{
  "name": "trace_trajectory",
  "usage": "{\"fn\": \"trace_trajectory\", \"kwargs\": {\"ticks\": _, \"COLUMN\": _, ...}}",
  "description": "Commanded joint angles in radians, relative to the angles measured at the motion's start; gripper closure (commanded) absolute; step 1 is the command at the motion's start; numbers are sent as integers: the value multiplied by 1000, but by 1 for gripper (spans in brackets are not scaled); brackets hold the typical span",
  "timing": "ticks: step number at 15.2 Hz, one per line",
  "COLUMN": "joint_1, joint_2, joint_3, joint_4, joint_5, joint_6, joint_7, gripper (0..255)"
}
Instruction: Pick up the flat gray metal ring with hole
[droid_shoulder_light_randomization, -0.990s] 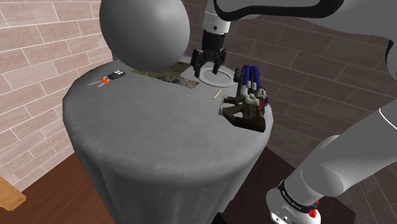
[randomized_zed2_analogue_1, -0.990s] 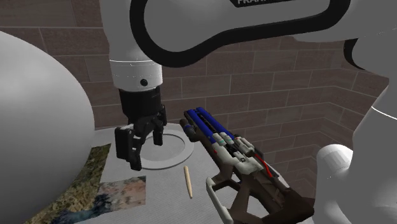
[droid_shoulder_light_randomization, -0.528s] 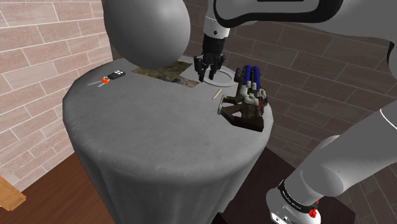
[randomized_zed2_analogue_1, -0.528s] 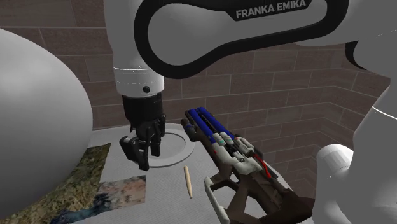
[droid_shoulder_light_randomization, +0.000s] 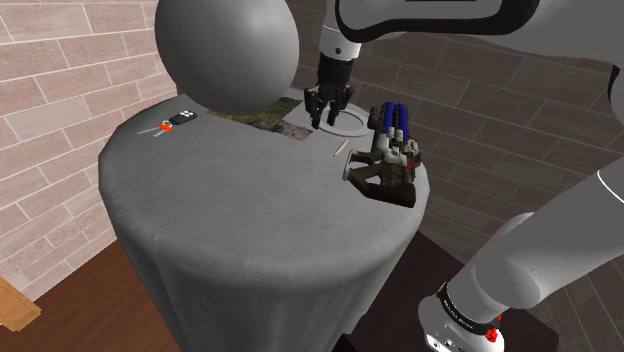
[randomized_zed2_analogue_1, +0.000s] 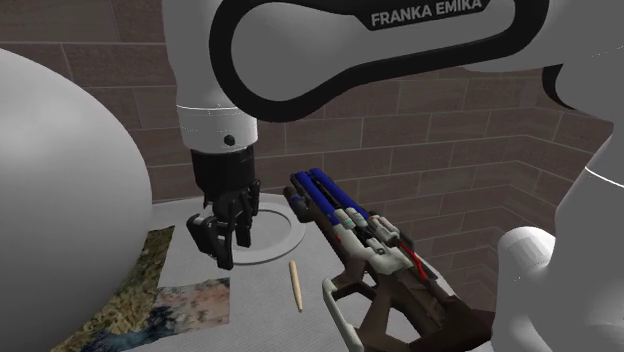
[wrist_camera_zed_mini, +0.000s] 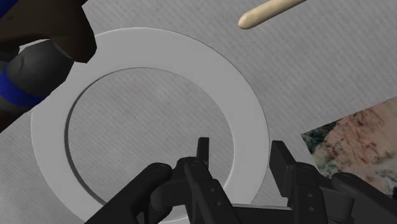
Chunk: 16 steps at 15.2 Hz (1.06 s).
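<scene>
The flat pale grey ring (droid_shoulder_light_randomization: 349, 124) (randomized_zed2_analogue_1: 281, 242) (wrist_camera_zed_mini: 159, 48) lies on the grey-clothed round table (droid_shoulder_light_randomization: 240, 210), near its far edge. My black gripper (droid_shoulder_light_randomization: 329, 113) (randomized_zed2_analogue_1: 229, 247) (wrist_camera_zed_mini: 240, 159) points straight down at the ring's side nearest the picture. In the wrist view one finger stands inside the hole and the other outside the rim. The ring's band sits between them. The ring rests flat on the cloth.
A brown toy blaster with blue barrels (droid_shoulder_light_randomization: 390, 155) (randomized_zed2_analogue_1: 385, 255) lies right beside the ring. A small wooden stick (droid_shoulder_light_randomization: 341, 148) (randomized_zed2_analogue_1: 295, 284) (wrist_camera_zed_mini: 280, 11) and a flat picture (droid_shoulder_light_randomization: 262, 120) (randomized_zed2_analogue_1: 160, 300) are close. A big grey sphere (droid_shoulder_light_randomization: 228, 50) stands behind. A key fob (droid_shoulder_light_randomization: 182, 118) lies far off.
Over the last second the gripper came down onto the ring and its fingers narrowed around the band. Only the big grey sphere has moved in the last half second.
</scene>
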Motion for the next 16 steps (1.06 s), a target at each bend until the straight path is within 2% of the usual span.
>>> {"fn": "trace_trajectory", "kwargs": {"ticks": 1, "joint_1": 3, "joint_2": 9, "joint_3": 3, "joint_4": 23, "joint_5": 2, "joint_6": -23, "joint_7": 3, "gripper": 255}}
{"fn": "trace_trajectory", "kwargs": {"ticks": 14, "joint_1": 1, "joint_2": 42, "joint_3": 3, "joint_4": 236, "joint_5": -7, "joint_6": -203, "joint_7": 11, "gripper": 255}}
{"fn": "trace_trajectory", "kwargs": {"ticks": 16, "joint_1": 1, "joint_2": 43, "joint_3": 3, "joint_4": 238, "joint_5": -7, "joint_6": -205, "joint_7": 11, "gripper": 255}}
